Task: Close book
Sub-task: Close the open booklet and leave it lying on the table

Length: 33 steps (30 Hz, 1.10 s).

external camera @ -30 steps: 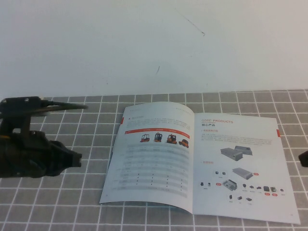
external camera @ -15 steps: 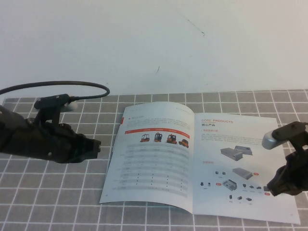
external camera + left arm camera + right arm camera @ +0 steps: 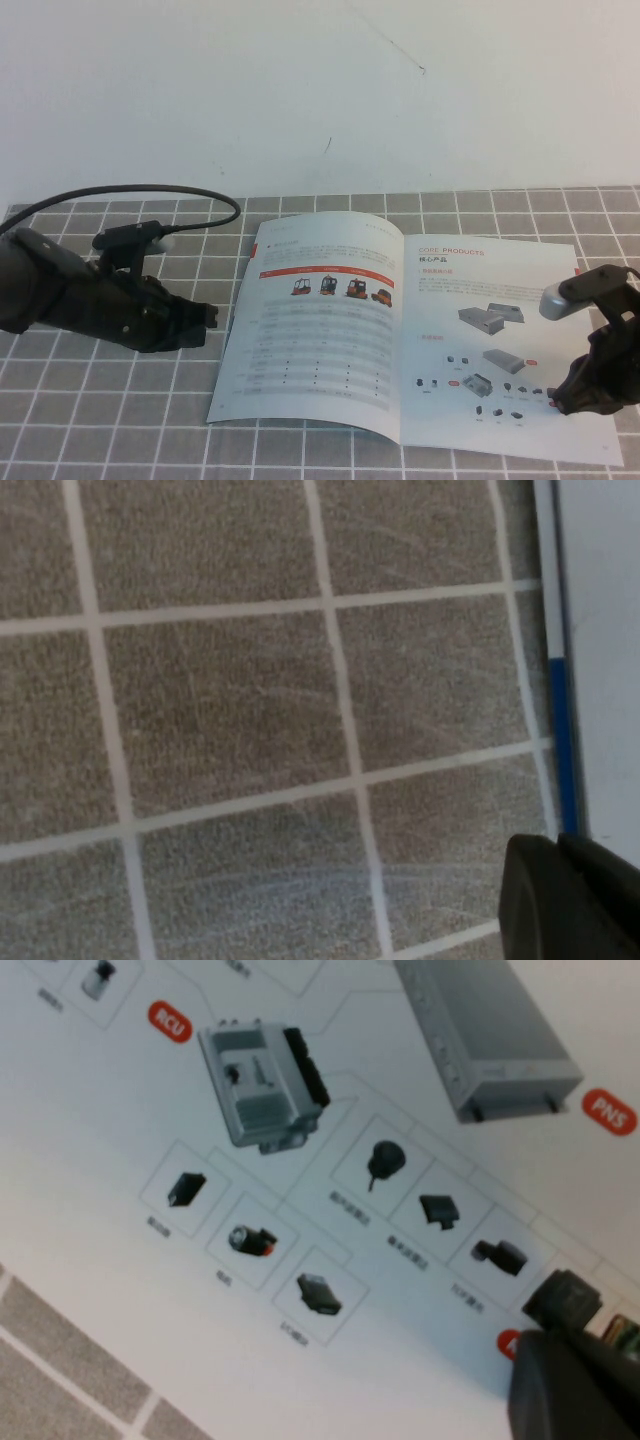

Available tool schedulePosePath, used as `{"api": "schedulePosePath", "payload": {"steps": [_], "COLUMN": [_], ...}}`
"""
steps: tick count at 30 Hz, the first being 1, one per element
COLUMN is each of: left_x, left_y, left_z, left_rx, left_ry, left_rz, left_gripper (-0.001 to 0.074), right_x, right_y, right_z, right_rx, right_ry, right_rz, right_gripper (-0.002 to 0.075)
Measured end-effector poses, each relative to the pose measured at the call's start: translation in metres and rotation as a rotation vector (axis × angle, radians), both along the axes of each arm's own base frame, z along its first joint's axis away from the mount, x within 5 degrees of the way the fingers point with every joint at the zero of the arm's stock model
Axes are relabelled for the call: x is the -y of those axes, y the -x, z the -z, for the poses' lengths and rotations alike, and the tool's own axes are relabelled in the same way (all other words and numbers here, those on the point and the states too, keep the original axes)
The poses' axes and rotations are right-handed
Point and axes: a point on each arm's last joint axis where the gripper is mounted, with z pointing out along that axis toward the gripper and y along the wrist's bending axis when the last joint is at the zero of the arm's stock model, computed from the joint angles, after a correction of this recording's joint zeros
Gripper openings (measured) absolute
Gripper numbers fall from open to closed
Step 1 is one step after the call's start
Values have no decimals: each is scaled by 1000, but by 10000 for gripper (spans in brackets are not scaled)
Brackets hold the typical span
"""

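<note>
Mat (image 3: 120,405); both tools (image 3: 206,318) (image 3: 556,402) seemingly nearer book (image 3: 330,340)

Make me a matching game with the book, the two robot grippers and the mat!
Things:
1. book
2. left gripper
3. right gripper
4. mat

Places and states:
A. over the right-hand page with the little product pictures
B. lying open, both pages showing
C. over the mat, just beside the left page's outer edge
D. grey with white grid lines

Pairs: 1-B, 2-C, 3-A, 4-D
</note>
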Motion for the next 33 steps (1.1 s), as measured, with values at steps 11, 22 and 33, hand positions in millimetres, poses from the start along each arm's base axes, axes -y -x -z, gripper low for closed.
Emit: {"api": "schedulePosePath", "payload": {"steps": [11, 22, 33], "left_x": [0, 16, 41], "left_y": [-4, -7, -4], "left_z": [8, 20, 21], "left_rx": [-10, 3, 5], "left_ry": [16, 8, 24], "left_rz": [-35, -13, 26], "left_gripper": [-4, -4, -4], "right_x": [0, -1, -1], "right_y": [-1, -1, -1], "right_z": [2, 2, 2], "right_rx": [-7, -7, -4], "right_ry": [-3, -3, -3], "right_rz": [-1, -3, -2], "right_gripper": [-3, -3, -3]}}
